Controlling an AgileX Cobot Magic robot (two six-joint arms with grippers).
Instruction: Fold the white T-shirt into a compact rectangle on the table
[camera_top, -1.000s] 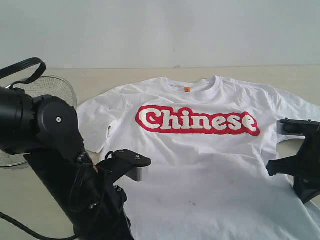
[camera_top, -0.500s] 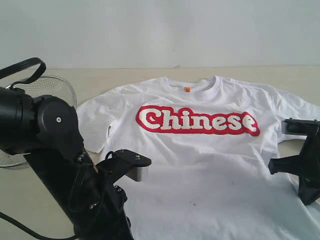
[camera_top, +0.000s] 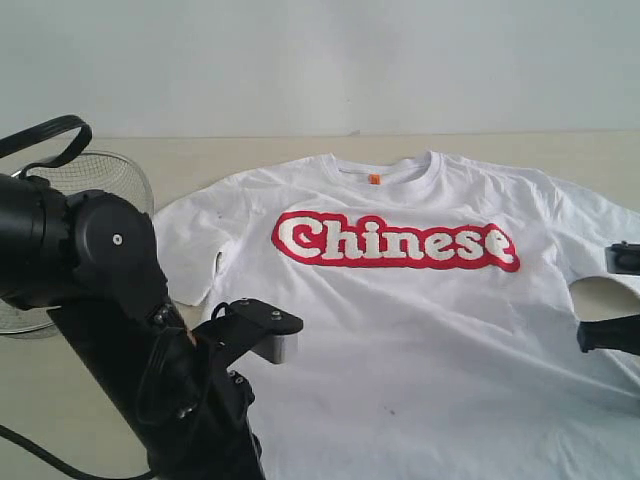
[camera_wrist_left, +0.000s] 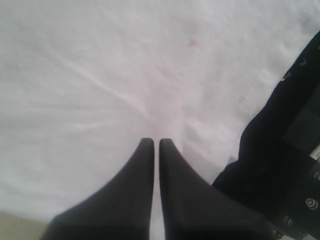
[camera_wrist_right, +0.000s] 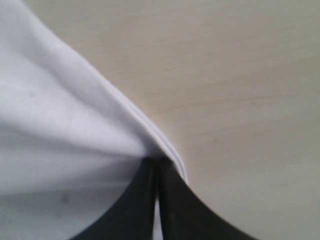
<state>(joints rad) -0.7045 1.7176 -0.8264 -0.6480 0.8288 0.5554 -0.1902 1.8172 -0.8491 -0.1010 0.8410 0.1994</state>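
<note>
Nearest in the exterior view, the black left arm (camera_top: 110, 300) is seen at the lower left, over the shirt's lower left corner. In the left wrist view, the left end effector (camera_wrist_left: 156, 145) is clenched, its two dark fingers (camera_wrist_left: 135, 190) lying tip against tip over white cloth; whether any cloth is pinched between them cannot be told. In the right wrist view, the right end effector (camera_wrist_right: 159, 162) is clenched on the shirt's hemmed edge, and folds are gathered toward its tips, with bare table beside them. Only part of the right arm (camera_top: 612, 335) is shown at the right border of the exterior view, beside the shirt's right sleeve. The shirt (camera_top: 400, 330) is spread front-up and unfolded on the table (camera_top: 250, 155), with its hem nearest and its collar farthest. A few small dark specks are seen on the lower front. Red-and-white lettering (camera_top: 395, 240) reading "Chinese" runs across the chest. A small orange tag (camera_top: 374, 179) is seen inside the collar. A wire-mesh basket (camera_top: 100, 175) stands on the table at the far left, partly hidden by the left arm and apart from the left sleeve.
</note>
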